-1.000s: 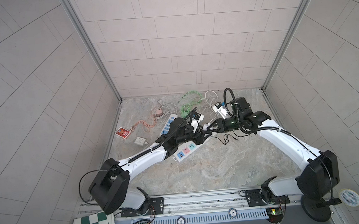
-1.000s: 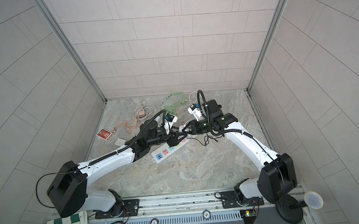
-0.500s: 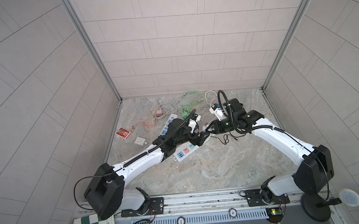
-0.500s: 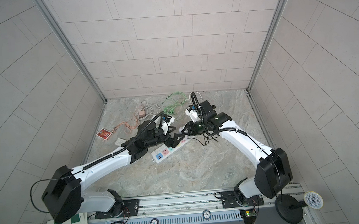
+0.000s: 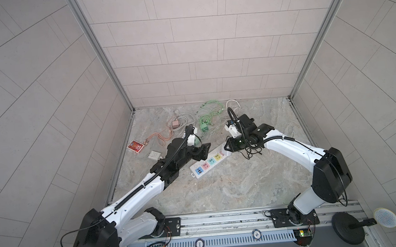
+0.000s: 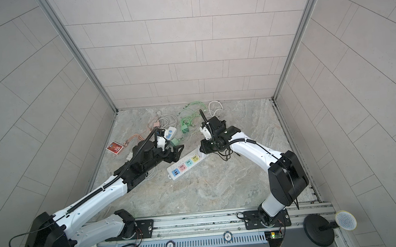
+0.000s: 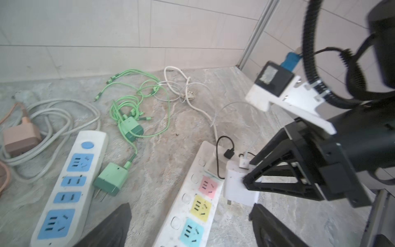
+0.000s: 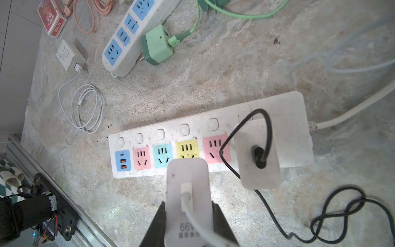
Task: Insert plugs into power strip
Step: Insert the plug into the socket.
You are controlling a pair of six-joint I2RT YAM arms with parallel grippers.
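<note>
The white power strip with pink, yellow and teal sockets lies mid-floor. My right gripper is shut on a white plug with a thin white cable. The plug hangs just off the strip's long edge by the yellow socket, and its prongs are in no socket. Another white plug with a black cable sits in the strip's end socket. My left gripper is open and empty over the strip, apart from the held plug.
A second strip with blue sockets lies further back, with a green plug beside it. Another green plug, a pink plug and tangled cables lie behind. A red card pack and a white adapter sit by the left wall.
My left gripper has opened, let go of the white plug and drawn back to the left. The right gripper keeps the plug and has shifted slightly left, nearer the strip.
</note>
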